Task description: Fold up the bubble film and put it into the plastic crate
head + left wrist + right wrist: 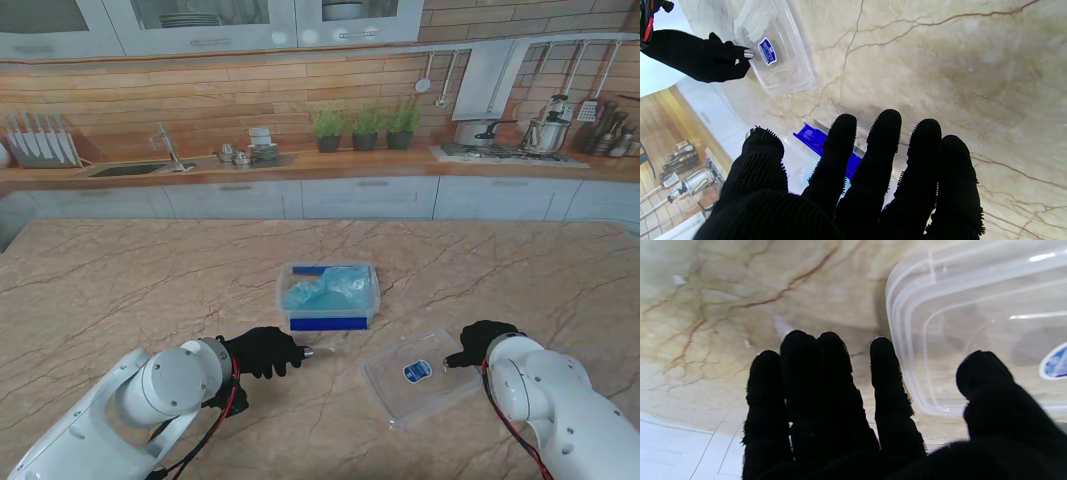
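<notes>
Fingers (885, 140) of both hands are spread, holding nothing; with the film (330, 288) already in the crate (327, 318), the right hand (480, 343) should grip the lid (420, 376) beside the crate squarely.

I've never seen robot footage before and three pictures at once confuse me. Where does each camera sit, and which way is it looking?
Stand view: above the shoulders, looking down at the table and plastic crate holding bubble film; both arms, left hand and right hand show.
Left wrist view: along that hand's open fingers, upside down, toward the crate's blue edge and the clear lid.
Right wrist view: along open fingers, beside the lid.
Shared: all three see the lid.
</notes>
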Available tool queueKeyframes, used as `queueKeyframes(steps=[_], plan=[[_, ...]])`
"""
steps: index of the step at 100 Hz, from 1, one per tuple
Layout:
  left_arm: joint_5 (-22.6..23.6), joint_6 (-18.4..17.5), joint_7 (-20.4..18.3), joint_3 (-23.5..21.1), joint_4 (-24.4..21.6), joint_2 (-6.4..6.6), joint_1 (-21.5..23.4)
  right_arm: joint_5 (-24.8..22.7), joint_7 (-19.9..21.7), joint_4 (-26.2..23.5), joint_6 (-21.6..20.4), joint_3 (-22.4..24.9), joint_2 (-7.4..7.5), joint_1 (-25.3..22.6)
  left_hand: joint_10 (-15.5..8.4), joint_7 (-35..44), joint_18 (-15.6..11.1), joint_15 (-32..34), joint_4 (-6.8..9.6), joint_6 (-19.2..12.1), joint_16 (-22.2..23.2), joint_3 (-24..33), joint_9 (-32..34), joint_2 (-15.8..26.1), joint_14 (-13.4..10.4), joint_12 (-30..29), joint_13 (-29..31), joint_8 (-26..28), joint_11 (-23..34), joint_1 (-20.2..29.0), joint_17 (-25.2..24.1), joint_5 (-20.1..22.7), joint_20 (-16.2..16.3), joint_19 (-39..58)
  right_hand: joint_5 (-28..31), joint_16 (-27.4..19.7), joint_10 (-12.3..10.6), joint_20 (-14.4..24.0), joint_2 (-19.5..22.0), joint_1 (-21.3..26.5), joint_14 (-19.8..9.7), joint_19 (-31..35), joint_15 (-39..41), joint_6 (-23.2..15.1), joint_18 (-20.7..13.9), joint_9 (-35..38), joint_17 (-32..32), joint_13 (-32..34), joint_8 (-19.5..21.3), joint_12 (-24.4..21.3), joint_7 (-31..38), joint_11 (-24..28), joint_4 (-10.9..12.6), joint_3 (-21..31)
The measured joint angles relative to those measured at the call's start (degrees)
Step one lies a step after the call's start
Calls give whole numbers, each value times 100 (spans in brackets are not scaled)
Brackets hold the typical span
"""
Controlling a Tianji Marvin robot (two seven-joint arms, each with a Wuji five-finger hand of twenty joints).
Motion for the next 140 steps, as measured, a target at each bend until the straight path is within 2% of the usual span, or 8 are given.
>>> queueKeyframes(steps=[20,49,71,80,98,112,120,140], plan=[[-124,83,-370,142,23,96,-148,141,347,-249,115,-150,2,-60,0,0,-13,-5,0,16,0,-6,0,114,0,0,-36,3,0,-1,-24,-152,-4,-47,450,16,3,13,-10,1,-1,407,366,35,224,500,521,596,17,76,-5,228,15,2],[-135,113,-249,139,44,99,-90,185,838,-500,360,-140,3,-176,0,1,-15,-6,0,61,0,-6,-1,114,0,0,-36,10,0,-1,-25,-152,-6,-47,1276,-70,-51,15,468,363,27,818,780,216,532,1200,1090,1253,76,141,-79,368,11,-544],[-116,199,-326,177,69,109,-125,1069,1094,-556,886,-440,139,-59,0,1,-15,-6,0,61,0,-6,-1,114,0,0,-36,18,0,-1,-25,-152,-6,-47,1566,-191,-70,14,826,420,53,905,794,479,661,1409,1279,1483,76,141,-63,369,14,-766],[-44,292,-330,197,81,113,-148,1488,1179,-555,1188,-630,198,71,8,15,-15,-6,0,135,0,-6,0,114,0,0,-36,76,0,-1,-25,-150,-6,-48,1630,-221,-70,11,885,571,67,925,794,639,708,1467,1313,1537,65,141,-66,369,129,-813],[377,656,-323,396,92,152,-263,1950,1134,-496,1373,-852,242,241,63,227,-16,-6,0,203,0,-6,6,191,9,-42,-36,135,-1,91,34,153,-6,-48,1758,-273,-44,7,949,722,113,957,794,710,798,1517,1352,1593,55,131,-95,369,194,-836],[996,1515,-572,1021,91,310,-671,2265,1048,-452,1451,-992,260,351,141,56,-5,1,8,424,-19,-68,-44,426,93,0,-235,-159,51,135,-207,153,-24,-124,1755,-274,-43,4,949,726,116,960,794,710,804,1518,1352,1595,49,128,-137,369,269,-778],[856,1823,-704,1287,93,391,-951,2308,992,-434,1448,-1057,261,395,222,-120,1,-201,8,483,-107,-76,-197,491,136,-66,-375,-294,-50,124,-315,153,-65,-163,1752,-288,-42,4,949,728,118,961,794,710,804,1518,1352,1595,49,128,-144,369,269,-828],[173,1876,-516,1556,309,390,-1282,2585,852,-427,1466,-1232,261,495,334,-193,75,106,8,500,-32,-76,-224,496,221,30,-358,-347,158,119,-248,153,-77,-187,1701,-298,-40,0,949,729,119,965,794,709,806,1518,1342,1593,48,128,-382,369,271,-840]])
